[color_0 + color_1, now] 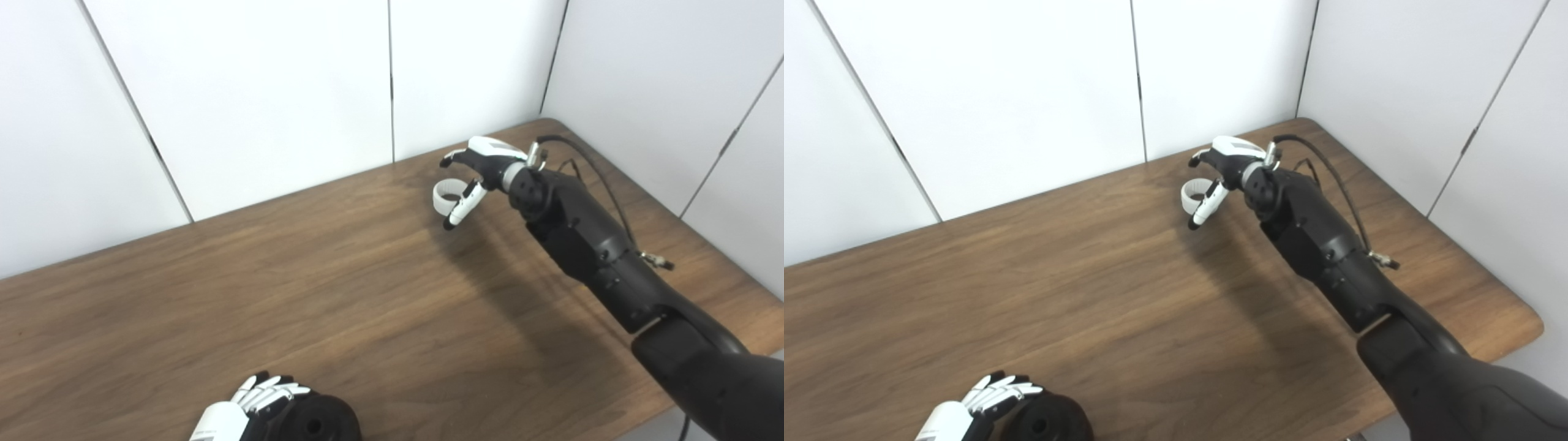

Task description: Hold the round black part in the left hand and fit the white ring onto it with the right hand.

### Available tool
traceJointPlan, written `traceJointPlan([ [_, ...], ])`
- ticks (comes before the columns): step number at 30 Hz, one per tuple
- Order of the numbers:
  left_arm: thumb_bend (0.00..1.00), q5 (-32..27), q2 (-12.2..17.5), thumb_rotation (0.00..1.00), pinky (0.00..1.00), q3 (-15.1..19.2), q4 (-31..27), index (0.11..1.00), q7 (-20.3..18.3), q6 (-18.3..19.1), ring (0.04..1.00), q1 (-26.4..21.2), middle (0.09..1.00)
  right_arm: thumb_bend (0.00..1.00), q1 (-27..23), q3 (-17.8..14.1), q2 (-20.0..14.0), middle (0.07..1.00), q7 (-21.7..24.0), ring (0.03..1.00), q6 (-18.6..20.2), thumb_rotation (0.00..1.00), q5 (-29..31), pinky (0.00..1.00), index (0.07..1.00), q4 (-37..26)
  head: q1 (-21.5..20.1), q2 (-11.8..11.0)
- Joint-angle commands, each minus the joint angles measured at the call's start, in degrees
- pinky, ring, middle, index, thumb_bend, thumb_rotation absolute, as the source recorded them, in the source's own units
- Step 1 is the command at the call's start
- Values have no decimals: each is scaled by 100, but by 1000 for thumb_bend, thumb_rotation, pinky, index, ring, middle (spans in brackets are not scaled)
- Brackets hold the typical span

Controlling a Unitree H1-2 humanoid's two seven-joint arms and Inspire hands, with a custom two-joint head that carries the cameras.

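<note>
Left hand (248, 407): at 7 o'clock, fingers wrapped on the round black part (318, 419).
Right hand (484, 168): at 1 o'clock, fingers spread beside the white ring (446, 195); grip uncertain.
Worktop (306, 294): bare between them.
Risk: thin ring likely slips from the fingertips.

walls (263, 92): white panels, dark seams | table (306, 294): dark wood grain, rounded corner | light: even

Wide bare wood across the middle of the table (318, 294), open for passage between both hands. White wall panels (263, 92) close behind the far edge, hemming in the right hand (474, 174) and ring (443, 196). Near edge crowded by left hand (257, 407) and black part (318, 419).
</note>
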Motion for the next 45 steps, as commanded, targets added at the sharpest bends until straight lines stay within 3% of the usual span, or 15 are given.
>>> traceJointPlan([
  [1,522,241,81,52,952,-76,5,482,-217,153,856,119,777,1000,-349,17,-159,935,-218,980,-33,245,-129,1000,864,-16,3,11],
  [14,522,224,77,52,953,-58,-60,481,-214,157,859,142,778,984,-462,365,-155,930,-370,990,-33,253,-109,1000,856,278,17,36],
  [24,522,240,88,52,953,-94,-140,482,-258,248,858,153,780,959,-478,352,-206,917,-392,984,-31,245,-190,1000,842,364,16,84],
  [45,521,238,83,52,950,-80,-176,481,-247,262,856,176,777,868,-395,437,-277,845,-700,929,-50,215,-186,994,696,349,-16,132],
])
